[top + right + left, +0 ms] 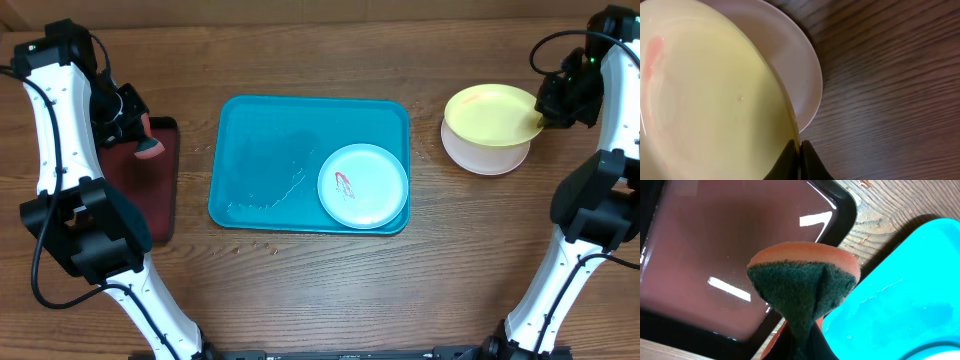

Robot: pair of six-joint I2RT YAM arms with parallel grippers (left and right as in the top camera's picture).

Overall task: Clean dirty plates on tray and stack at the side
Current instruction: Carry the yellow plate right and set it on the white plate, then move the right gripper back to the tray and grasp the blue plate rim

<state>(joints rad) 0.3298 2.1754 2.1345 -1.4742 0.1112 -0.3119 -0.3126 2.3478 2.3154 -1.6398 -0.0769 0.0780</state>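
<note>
Looks like a robotics lab bench: bare wood-grain table (300, 280), white-and-black left arm (48, 120) and right arm (618, 100) mounted at near edge, teal tray (262, 150) laid out between.

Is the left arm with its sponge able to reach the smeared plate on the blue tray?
Probably yes: the left tool holds the sponge, and nothing stands between it and the plate on the tray.
</note>
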